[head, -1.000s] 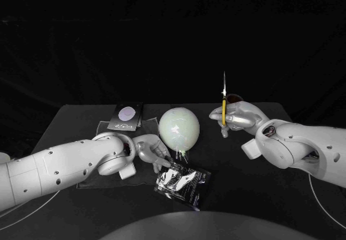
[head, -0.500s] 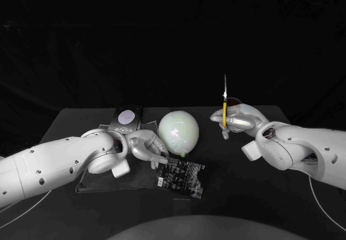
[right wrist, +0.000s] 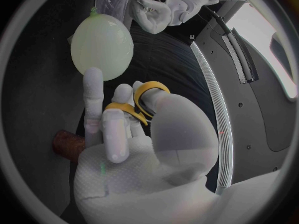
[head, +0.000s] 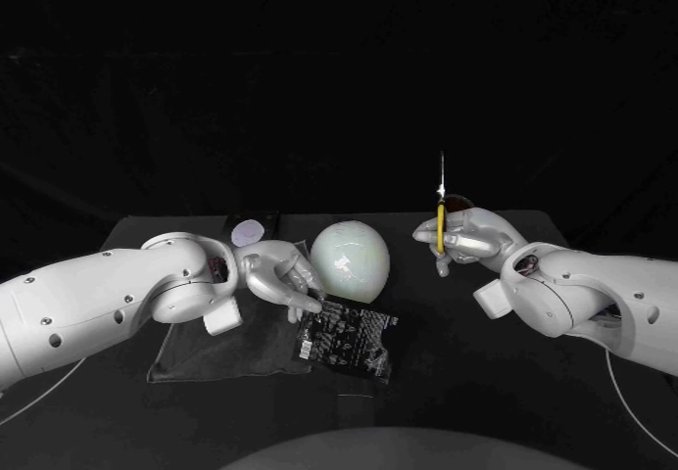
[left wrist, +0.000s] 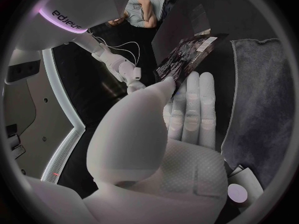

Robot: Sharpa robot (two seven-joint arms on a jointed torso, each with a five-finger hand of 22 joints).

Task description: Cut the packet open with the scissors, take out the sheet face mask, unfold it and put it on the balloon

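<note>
Head view: on the black table (head: pixel 480 372) we see a grey cloth (head: pixel 212 348), the packet (head: pixel 349 336) held up by the left hand, the balloon (head: pixel 351 258) just behind, and the right hand (head: pixel 466 235) clamped on upright scissors (head: pixel 441 211). Left wrist: the left hand (left wrist: pixel 184 149) has its fingers (left wrist: pixel 196 104) straight and side by side, tips by the packet, and the hand grips it. Right wrist: yellow handles (right wrist: pixel 127 109) ring the fingers.

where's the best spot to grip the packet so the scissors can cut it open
Keep pinching the packet by the corner nearest the left hand, fingers coming in from that side. It is thin and flat, so an edge pinch suits it, and this likely leaves the opposite edge free for the scissors held upright in the right hand.
</note>
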